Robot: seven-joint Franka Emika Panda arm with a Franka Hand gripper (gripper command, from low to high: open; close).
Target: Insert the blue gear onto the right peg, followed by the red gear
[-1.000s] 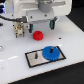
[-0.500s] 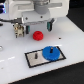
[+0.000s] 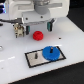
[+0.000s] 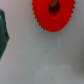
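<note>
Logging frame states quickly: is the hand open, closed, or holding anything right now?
Hand: open and empty, fingers spread above the red gear; the blue gear already sits on its peg.

**Red gear seen from the wrist camera**

The wrist view showed the red gear (image 4: 51,15) lying flat on a pale white surface (image 4: 45,57). Its toothed rim was visible along one side, and the picture edge cut off the rest of it. The centre of the gear looked darker, but the blur made its shape hard to tell. At another edge of the picture there was a dark green-grey object (image 4: 3,36), only partly in view and apart from the gear; I could not tell what it was.
</note>
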